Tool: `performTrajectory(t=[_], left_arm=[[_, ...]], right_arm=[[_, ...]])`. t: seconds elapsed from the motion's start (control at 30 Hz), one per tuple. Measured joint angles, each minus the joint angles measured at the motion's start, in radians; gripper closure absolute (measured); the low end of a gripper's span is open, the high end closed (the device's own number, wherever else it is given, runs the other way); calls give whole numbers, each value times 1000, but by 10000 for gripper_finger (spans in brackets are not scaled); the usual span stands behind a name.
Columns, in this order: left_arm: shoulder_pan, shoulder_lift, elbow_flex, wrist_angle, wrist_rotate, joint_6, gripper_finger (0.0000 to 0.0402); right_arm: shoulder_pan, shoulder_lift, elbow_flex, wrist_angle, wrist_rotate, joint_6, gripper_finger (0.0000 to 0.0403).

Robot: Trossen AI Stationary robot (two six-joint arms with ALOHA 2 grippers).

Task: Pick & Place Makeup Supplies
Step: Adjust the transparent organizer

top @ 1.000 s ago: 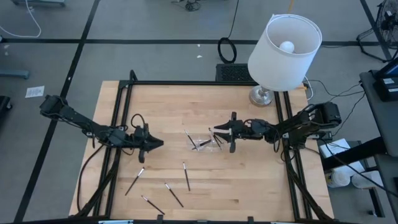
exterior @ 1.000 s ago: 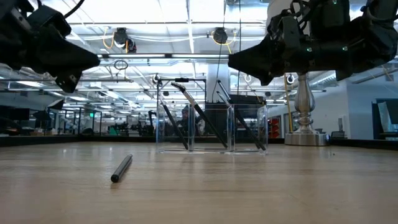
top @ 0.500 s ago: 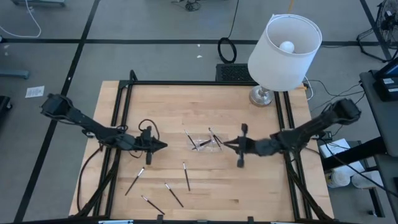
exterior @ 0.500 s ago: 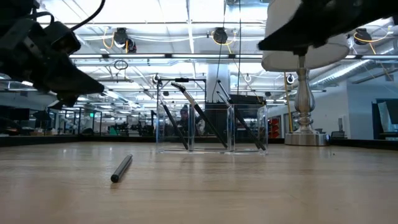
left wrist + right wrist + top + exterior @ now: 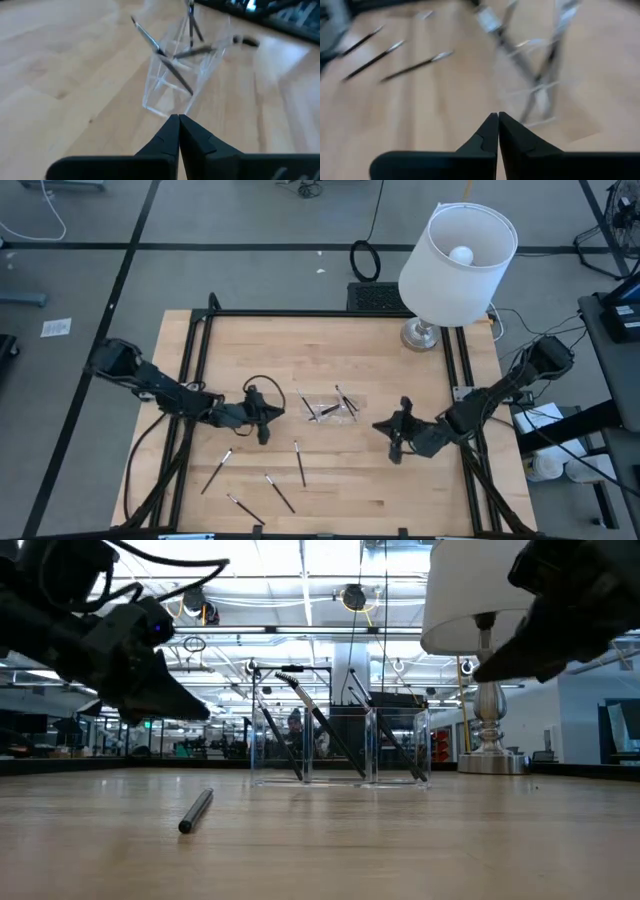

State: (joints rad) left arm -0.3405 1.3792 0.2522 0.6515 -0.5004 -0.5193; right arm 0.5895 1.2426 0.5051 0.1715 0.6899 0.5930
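Observation:
A small clear tray stands mid-table with several thin dark sticks leaning in it, their upper ends above its walls; it also shows in the low view. More sticks lie flat on the wood nearer the front edge; one shows in the low view. My left gripper is shut and empty, left of the tray, pointing at it. My right gripper is shut and empty, right of the tray and a little nearer.
A table lamp with a white shade stands at the far right corner, its base on the wood. Black frame rails run along the table's sides. Bare wood lies between the tray and the loose sticks.
My left gripper has gone toward the table's right edge, closer to the tray. My right gripper has drawn away from the tray toward the near edge and a little right. The tray and the loose sticks have stayed put.

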Motion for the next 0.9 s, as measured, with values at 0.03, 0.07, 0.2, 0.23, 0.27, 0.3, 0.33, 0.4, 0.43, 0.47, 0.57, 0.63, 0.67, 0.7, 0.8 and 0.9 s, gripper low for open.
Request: performTrajectory(t=[0.03, 0.07, 0.2, 0.23, 0.27, 0.3, 0.33, 0.4, 0.43, 0.47, 0.57, 0.63, 0.67, 0.7, 0.8, 0.9], left_arm=[[0, 21, 9, 2, 0, 10, 384], [5, 35, 14, 4, -3, 19, 383], [34, 67, 24, 3, -58, 11, 390], [42, 69, 23, 7, -60, 7, 393], [49, 73, 23, 11, -59, -2, 396], [57, 74, 24, 9, -57, -11, 397], [62, 74, 23, 6, -53, -15, 397], [68, 74, 23, 8, -46, -17, 391], [68, 74, 23, 8, -46, -17, 386], [70, 74, 23, 7, -46, -17, 382], [70, 74, 23, 7, -45, -16, 373], [70, 74, 23, 6, -42, -13, 372], [70, 74, 23, 6, -42, -13, 372], [70, 74, 23, 6, -42, -12, 372], [70, 74, 23, 6, -42, -10, 371], [70, 74, 23, 6, -39, -10, 371]], right_arm=[[-1, -1, -3, 3, -53, -8, 402], [-1, -1, -4, 3, -107, -24, 402], [-2, 1, -4, 8, -226, -34, 402], [-6, 10, -4, 12, -237, -37, 402], [-13, 23, -4, 19, -253, -39, 402], [-22, 39, -4, 20, -279, -46, 402], [-36, 63, -5, 32, -310, -52, 402], [-75, 130, -4, 93, -384, -64, 403], [-96, 166, -4, 123, -405, -76, 403], [-115, 204, -5, 162, -412, -88, 403], [-177, 302, -5, 297, -449, -108, 403], [-206, 346, -5, 349, -475, -111, 403], [-219, 364, -5, 369, -480, -115, 403], [-229, 382, -5, 387, -470, -119, 403], [-256, 421, -5, 423, -428, -119, 403], [-280, 443, -5, 465, -411, -141, 403]])
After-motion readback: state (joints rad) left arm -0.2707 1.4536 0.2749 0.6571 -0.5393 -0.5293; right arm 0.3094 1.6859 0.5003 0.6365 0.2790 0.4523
